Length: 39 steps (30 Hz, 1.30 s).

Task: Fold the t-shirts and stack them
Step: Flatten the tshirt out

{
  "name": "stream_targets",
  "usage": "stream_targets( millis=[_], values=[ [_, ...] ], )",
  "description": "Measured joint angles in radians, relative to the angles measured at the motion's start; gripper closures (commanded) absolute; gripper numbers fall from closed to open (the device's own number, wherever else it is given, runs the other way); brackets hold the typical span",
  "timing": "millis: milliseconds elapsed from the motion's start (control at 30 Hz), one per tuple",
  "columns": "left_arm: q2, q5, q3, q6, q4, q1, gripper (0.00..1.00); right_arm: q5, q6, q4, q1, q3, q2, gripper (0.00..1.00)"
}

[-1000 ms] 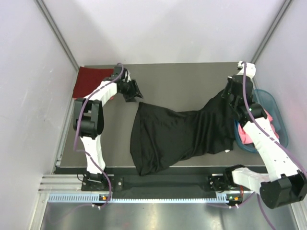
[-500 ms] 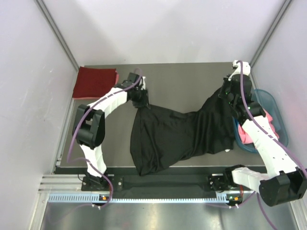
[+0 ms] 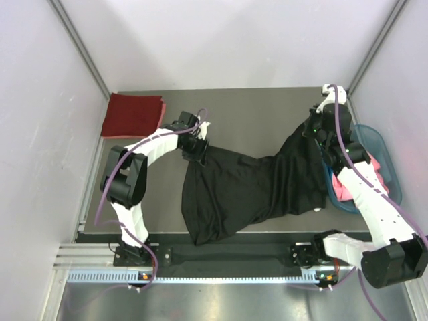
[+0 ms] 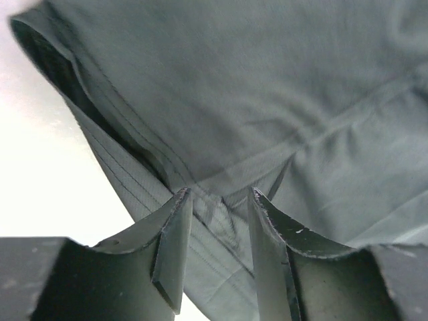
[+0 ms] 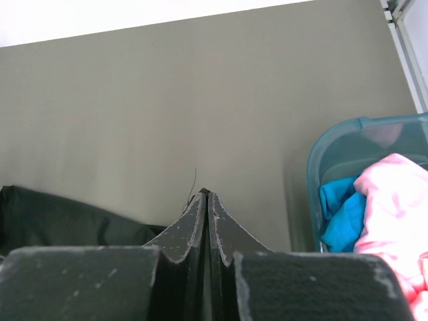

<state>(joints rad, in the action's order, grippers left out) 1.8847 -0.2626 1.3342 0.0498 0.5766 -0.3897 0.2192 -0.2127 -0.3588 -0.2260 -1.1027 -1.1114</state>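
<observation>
Nearest us, the black t-shirt (image 3: 234, 190) sprawls across the counter (image 3: 254, 110), with a teal basket (image 3: 375, 138) of pink t-shirt (image 5: 394, 194) and blue t-shirt (image 5: 341, 215) to its right. The left gripper (image 4: 217, 194) stands parted astride its far-left hem. The right gripper (image 5: 205, 194), clamped flat, meets the raised far-right corner (pinched or not, we cannot tell). The dark red t-shirt (image 3: 132, 115) lies far left.

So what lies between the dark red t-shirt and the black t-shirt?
Top view: the left end effector sits in that stretch, over bare grey table, at the black t-shirt's corner.

Basket (image 3: 374, 137) right of t-shirt (image 3: 234, 190), seemingly touching.
</observation>
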Motion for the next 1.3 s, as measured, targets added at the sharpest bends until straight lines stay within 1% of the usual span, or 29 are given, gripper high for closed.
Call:
stream_targets(
  millis=[200,367,800,1100,1200,1233,1267,1300],
  values=[
    [-0.015,-0.021,-0.027,-0.087,0.014,0.000,0.56,-0.014,0.000,0.000,0.000,-0.006,0.008,1.00],
    [-0.015,-0.021,-0.027,-0.131,0.031,0.000,0.59,-0.027,0.000,0.000,0.002,-0.007,0.019,1.00],
    [-0.010,-0.030,-0.028,-0.153,0.028,-0.021,0.61,-0.034,0.000,-0.002,0.008,-0.007,0.032,1.00],
    [0.039,-0.005,-0.027,-0.154,0.022,-0.021,0.61,-0.034,0.000,-0.003,0.013,-0.007,0.035,1.00],
    [0.039,-0.001,-0.027,-0.154,0.019,-0.021,0.62,-0.034,0.000,-0.003,0.013,-0.007,0.039,1.00],
    [0.039,0.002,-0.027,-0.155,0.019,-0.021,0.65,-0.034,0.000,-0.003,0.013,-0.007,0.040,1.00],
    [0.039,0.004,-0.027,-0.155,0.019,-0.021,0.80,-0.034,0.000,-0.003,0.013,-0.007,0.040,1.00],
    [0.039,0.009,-0.027,-0.153,0.019,-0.021,0.88,-0.034,0.000,-0.003,0.013,-0.007,0.041,1.00]
  ],
)
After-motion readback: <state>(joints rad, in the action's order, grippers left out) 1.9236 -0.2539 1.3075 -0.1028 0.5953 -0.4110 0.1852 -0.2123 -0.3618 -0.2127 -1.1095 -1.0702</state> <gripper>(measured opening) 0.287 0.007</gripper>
